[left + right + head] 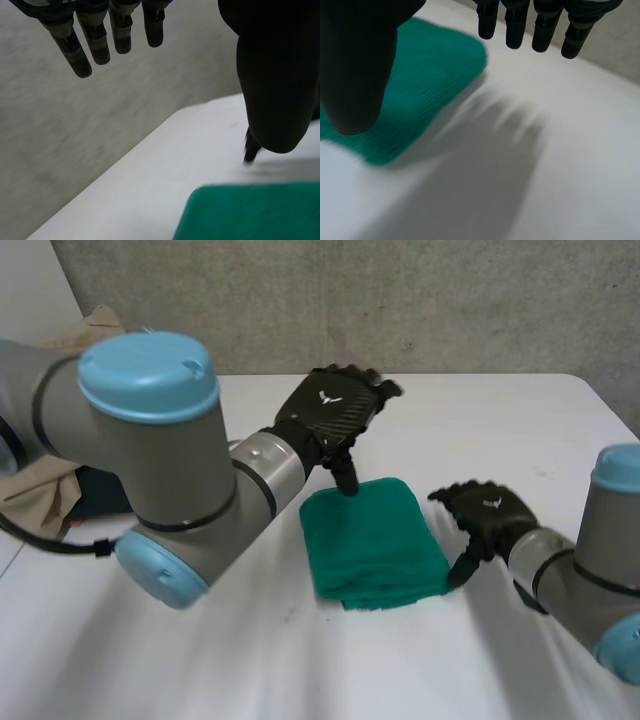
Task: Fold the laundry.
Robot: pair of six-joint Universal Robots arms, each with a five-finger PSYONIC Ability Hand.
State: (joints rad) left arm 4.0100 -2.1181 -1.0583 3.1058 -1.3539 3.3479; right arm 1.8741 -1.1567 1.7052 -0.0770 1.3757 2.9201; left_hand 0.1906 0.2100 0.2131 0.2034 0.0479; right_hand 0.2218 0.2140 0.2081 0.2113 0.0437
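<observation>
Green napped towel (375, 540), folded rectangle

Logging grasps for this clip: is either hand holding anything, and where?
Nothing is held: left hand and right hand are open, fingers straight, by the folded green towel.

Left hand (278, 75), fingers (96, 41) straight, above white table (165, 165) beside green cloth (250, 215)
</observation>
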